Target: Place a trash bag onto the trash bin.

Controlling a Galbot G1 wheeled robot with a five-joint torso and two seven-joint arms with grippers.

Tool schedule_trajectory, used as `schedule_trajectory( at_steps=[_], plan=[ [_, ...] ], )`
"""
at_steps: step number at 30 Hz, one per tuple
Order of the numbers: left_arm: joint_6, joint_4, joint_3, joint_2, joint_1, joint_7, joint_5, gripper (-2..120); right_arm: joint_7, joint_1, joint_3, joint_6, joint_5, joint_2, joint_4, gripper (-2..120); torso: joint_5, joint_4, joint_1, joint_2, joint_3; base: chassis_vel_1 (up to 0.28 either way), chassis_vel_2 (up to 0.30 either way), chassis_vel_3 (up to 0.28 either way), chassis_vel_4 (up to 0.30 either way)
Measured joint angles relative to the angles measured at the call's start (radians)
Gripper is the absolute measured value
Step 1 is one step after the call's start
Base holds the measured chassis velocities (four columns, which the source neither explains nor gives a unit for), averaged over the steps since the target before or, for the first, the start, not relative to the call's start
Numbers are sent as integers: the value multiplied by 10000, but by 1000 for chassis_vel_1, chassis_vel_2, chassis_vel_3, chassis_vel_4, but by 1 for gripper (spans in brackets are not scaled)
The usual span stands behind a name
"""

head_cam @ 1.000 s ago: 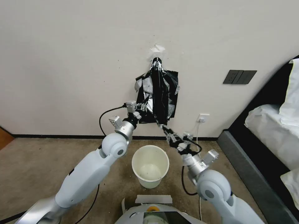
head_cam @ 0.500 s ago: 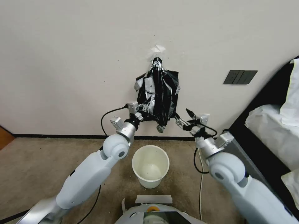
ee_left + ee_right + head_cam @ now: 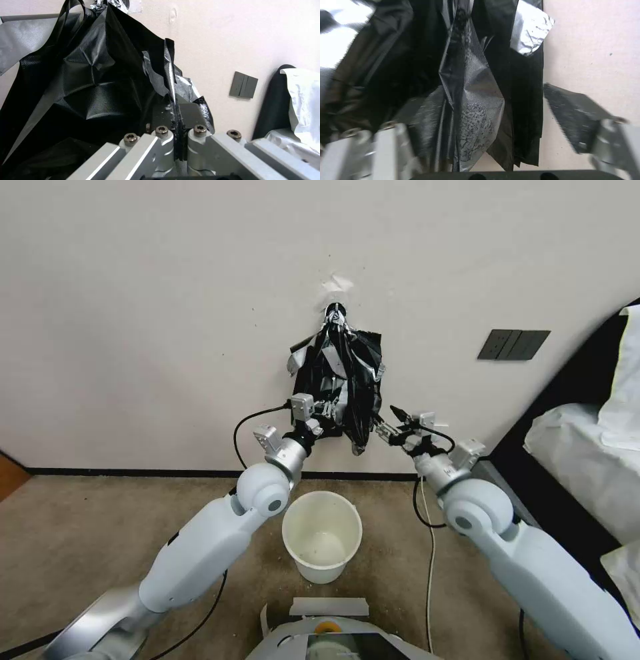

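A bundle of black bags (image 3: 313,370) hangs on the wall from a silvery top (image 3: 335,315). One loose, glossy trash bag (image 3: 357,410) droops in front of it. My left gripper (image 3: 330,410) is at the bundle's lower left, shut on a thin black edge of the trash bag (image 3: 168,62); the left gripper (image 3: 175,112) shows the film pinched between its pads. My right gripper (image 3: 388,423) stands open at the bag's lower right. A crinkled fold of the trash bag (image 3: 473,105) lies between the spread fingers of the right gripper (image 3: 480,140). The cream-white trash bin (image 3: 322,507) stands upright on the floor below, empty.
A dark switch plate (image 3: 513,345) is on the wall to the right. A bed with white bedding (image 3: 587,447) and its dark frame (image 3: 533,553) close off the right side. A cable (image 3: 430,553) runs over the carpet beside the bin.
My right gripper let go of the bag's lower tip, opened, and rose to the bundle's right edge. The bag's tip swung back up. My left gripper shifted right, still shut.
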Motion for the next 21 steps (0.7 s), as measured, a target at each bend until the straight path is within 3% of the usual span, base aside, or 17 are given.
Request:
schedule_trajectory(
  at_steps=[2,4,21],
  plan=[
    [0,-3,-7,8,-37,-1,-32,0,3,446,-326,-4,139,133,-280,95,-1,1,0,0,0,0,0,0,0],
    [0,-3,-8,8,-44,-1,-41,0,6,530,-372,-4,176,169,-328,95,-1,1,0,0,0,0,0,0,0],
    [0,-152,-79,142,221,-10,-59,0,-354,1246,-974,360,-230,578,-1059,31,0,1,0,0,-1,0,0,0,0]
  ],
)
